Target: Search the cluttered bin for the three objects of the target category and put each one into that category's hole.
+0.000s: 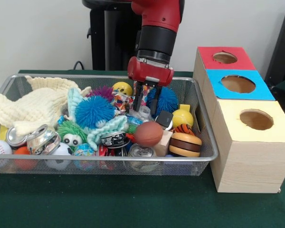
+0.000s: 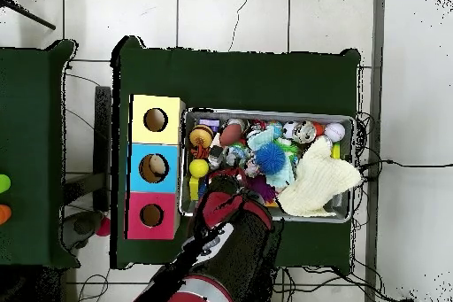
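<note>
The gripper (image 1: 146,100) hangs low over the back middle of the cluttered bin (image 1: 205,142), its two dark fingers (image 1: 138,96) parted, tips down among the toys with nothing clamped between them. Just beside it toward the boxes sits a spiky blue ball (image 1: 167,99); on its other side lies a larger spiky blue ball (image 1: 94,111). In front of the gripper, nearer me, rests a small football (image 1: 147,134). Well off to one side, past the bin's rim, is the hole (image 1: 238,84) in the blue-topped box, the middle of three on the green worktop (image 1: 109,199). A cream knitted cloth (image 1: 35,107) fills the bin's opposite end.
</note>
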Robot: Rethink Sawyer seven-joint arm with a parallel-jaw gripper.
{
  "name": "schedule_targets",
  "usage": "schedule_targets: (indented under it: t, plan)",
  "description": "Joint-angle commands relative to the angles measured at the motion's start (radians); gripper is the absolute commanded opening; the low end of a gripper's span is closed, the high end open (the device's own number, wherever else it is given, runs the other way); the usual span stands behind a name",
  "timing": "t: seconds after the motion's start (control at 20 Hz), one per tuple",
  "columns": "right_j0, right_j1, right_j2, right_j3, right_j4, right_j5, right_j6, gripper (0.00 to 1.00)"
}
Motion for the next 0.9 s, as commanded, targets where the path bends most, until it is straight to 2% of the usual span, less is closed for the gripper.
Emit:
schedule_targets:
  t: [0.05,0.4,0.55,0.9]
  plan:
    - [-0.070,-0.003,0.065,-0.060,0.076,-0.098,0.123,0.00]
    - [-0.068,-0.016,0.072,-0.058,0.068,-0.075,0.099,0.00]
    - [-0.083,-0.055,0.099,-0.051,0.037,-0.017,0.101,0.00]
    - [-0.092,-0.086,0.116,-0.049,0.015,0.035,0.085,0.00]
